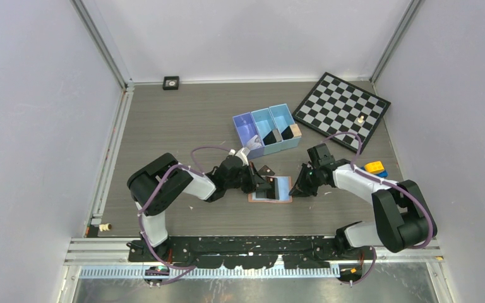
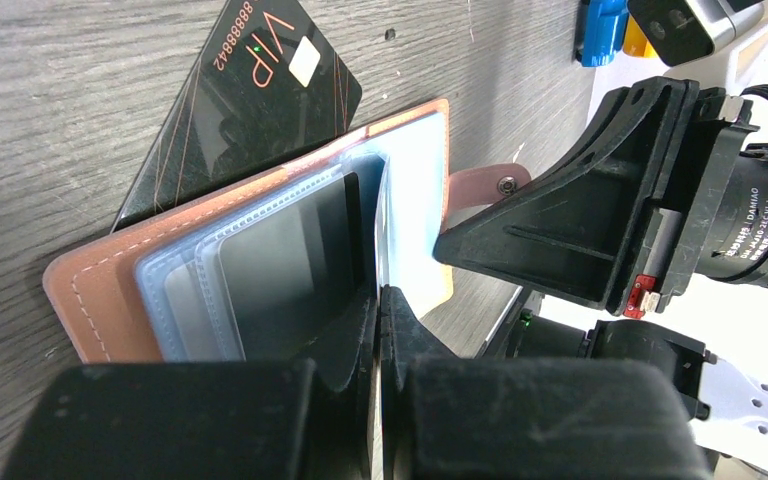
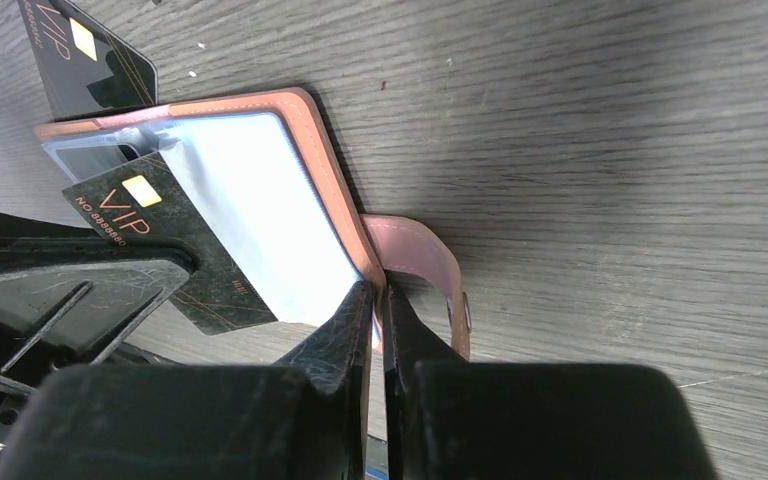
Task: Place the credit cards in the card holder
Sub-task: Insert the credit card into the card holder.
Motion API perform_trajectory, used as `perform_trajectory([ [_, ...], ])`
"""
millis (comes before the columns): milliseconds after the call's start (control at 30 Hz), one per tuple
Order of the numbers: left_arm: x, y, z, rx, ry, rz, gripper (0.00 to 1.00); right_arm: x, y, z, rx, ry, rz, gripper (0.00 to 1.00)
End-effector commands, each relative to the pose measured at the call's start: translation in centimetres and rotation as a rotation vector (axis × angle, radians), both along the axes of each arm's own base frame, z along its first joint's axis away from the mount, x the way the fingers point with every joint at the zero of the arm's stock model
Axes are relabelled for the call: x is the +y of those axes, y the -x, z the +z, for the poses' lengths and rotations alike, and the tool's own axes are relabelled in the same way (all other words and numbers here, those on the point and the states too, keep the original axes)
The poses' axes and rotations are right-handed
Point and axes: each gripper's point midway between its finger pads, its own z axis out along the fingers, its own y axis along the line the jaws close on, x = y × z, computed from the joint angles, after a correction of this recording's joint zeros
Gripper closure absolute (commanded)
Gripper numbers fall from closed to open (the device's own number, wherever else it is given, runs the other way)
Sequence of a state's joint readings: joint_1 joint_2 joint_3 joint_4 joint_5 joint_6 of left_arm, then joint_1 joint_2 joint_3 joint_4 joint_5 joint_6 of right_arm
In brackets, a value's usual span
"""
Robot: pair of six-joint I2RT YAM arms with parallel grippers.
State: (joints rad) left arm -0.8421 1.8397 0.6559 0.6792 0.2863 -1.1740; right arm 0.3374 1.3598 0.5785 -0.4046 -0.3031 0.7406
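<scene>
Top external view: a big gray table (image 1: 183, 126) holds everything. A black and white chessboard (image 1: 335, 104) lies at the far right. Just left of it sits a blue bin (image 1: 271, 149) with three parts. Dark flat things lean in its middle and right parts, but they are too small to tell what they are.

The two arms meet in the middle of the table, near the bin. The left gripper (image 2: 379, 298) has its fingers pressed tight together, and it holds a black card (image 3: 175, 250) by the middle of one long side. The right gripper (image 3: 378, 292) has its fingers almost together too. They pinch the edge of the wallet (image 1: 281, 189), right where the snap tab sticks out.

The wallet lies open and flat between the two grippers, with its light blue inside facing up. The black card is held over that open inside. A second card (image 2: 250, 90) lies flat on the table on the far side, with one end tucked under the wallet.

A yellow and blue block (image 1: 375, 168) sits by the right arm. One tiny pale chess piece (image 1: 359, 118) stands on the board.
</scene>
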Motion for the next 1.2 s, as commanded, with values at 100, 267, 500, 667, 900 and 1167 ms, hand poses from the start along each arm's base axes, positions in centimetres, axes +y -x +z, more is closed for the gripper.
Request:
perform_trajectory([
  [100, 0.7, 0.3, -0.7, -0.018, -0.083, -0.018, 0.93, -0.8, -0.2, -0.6, -0.012, 0.057, -0.034, 0.98],
  [267, 1.3, 0.3, -0.3, -0.047, -0.152, -0.038, 0.79, -1.3, -0.2, -0.7, -0.014, 0.083, -0.038, 1.0],
  [500, 2.5, 0.4, 0.0, -0.082, -0.268, -0.074, 0.63, -1.4, -0.3, -0.6, -0.02, 0.092, -0.039, 1.0],
  [667, 2.5, 0.7, 0.3, -0.091, -0.29, -0.095, 0.59, -1.5, -0.3, -0.6, -0.019, 0.095, -0.036, 1.0],
  [900, 1.6, 1.2, -0.3, -0.075, -0.301, -0.131, 0.61, -1.5, -0.3, -0.6, -0.016, 0.1, -0.028, 1.0],
  [1167, -0.3, 1.2, -0.4, -0.083, -0.313, -0.177, 0.71, -1.0, -0.6, 0.6, -0.049, 0.068, -0.021, 0.96],
])
